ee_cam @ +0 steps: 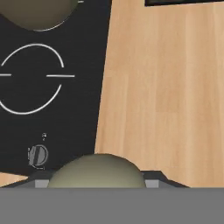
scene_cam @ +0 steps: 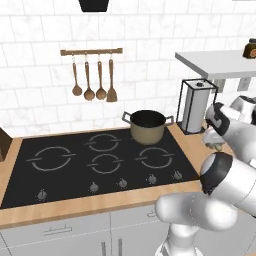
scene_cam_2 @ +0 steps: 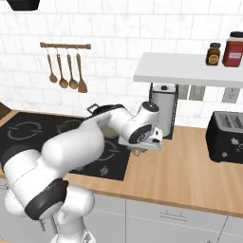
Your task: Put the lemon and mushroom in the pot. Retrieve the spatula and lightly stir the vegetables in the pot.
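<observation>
In the left base view, the pot [scene_cam: 148,126] stands on the back right burner of the black stove [scene_cam: 75,165], upright, its dark inside open to the camera. The arm reaches along the right side of the stove, and the gripper [scene_cam: 216,143] hangs over the wooden counter [scene_cam: 192,145] just right of the stove's edge, in front of the paper towel holder [scene_cam: 197,105]. A pale olive rounded thing, the mushroom [scene_cam: 217,145], sits at the gripper's tip. Four wooden utensils [scene_cam: 93,82] hang from a rail on the tiled wall.

In the right base view, the gripper [scene_cam_2: 141,150] points down over the seam between stove [scene_cam_2: 28,133] and counter [scene_cam_2: 190,171], with a bit of the mushroom [scene_cam_2: 139,151] showing below it. The arm covers most of the pot [scene_cam_2: 97,110]; only part of its rim and a handle show behind it. A toaster [scene_cam_2: 228,137] sits well off to the right.

In the hand view, the mushroom's [ee_cam: 97,171] rounded olive cap sits right at the gripper [ee_cam: 97,181], between the fingertips, which close around it. Below lie the stove's edge, a burner ring and a knob [ee_cam: 37,155] to the left, bare wood to the right. The pot's [ee_cam: 39,14] curved side is at the upper left, apart from the mushroom.
</observation>
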### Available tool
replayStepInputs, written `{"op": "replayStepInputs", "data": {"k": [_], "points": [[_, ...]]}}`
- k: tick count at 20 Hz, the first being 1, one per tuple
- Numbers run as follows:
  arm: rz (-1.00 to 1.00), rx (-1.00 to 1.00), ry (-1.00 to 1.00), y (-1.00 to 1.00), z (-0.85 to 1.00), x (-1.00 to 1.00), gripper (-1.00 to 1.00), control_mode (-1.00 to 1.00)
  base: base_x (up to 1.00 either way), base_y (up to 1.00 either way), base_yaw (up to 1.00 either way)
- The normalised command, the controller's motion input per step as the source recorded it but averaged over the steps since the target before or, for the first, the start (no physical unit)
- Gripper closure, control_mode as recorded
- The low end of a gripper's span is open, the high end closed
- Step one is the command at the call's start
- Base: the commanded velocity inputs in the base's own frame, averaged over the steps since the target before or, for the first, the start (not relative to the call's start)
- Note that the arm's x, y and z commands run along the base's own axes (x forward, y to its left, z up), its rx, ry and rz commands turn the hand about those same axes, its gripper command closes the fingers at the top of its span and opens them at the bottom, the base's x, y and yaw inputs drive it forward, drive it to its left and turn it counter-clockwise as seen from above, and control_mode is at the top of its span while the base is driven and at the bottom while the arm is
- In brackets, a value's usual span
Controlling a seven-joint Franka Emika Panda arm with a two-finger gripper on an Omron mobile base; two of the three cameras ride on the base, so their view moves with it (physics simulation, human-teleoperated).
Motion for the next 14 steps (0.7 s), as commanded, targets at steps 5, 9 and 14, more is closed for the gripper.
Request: {"op": "replayStepInputs", "data": {"k": [5, 9, 14], "points": [[0.08, 0.05, 0.01, 1.0, 0.9, 0.0, 1.0, -1.0, 0.0, 0.0, 0.0], [0.11, 0.01, 0.08, 1.0, 0.64, 0.17, 1.0, -1.0, 0.0, 0.0, 0.0], [0.11, 0.0, 0.09, 0.92, 0.32, 0.47, 1.0, -1.0, 0.0, 0.0, 0.0]]}}
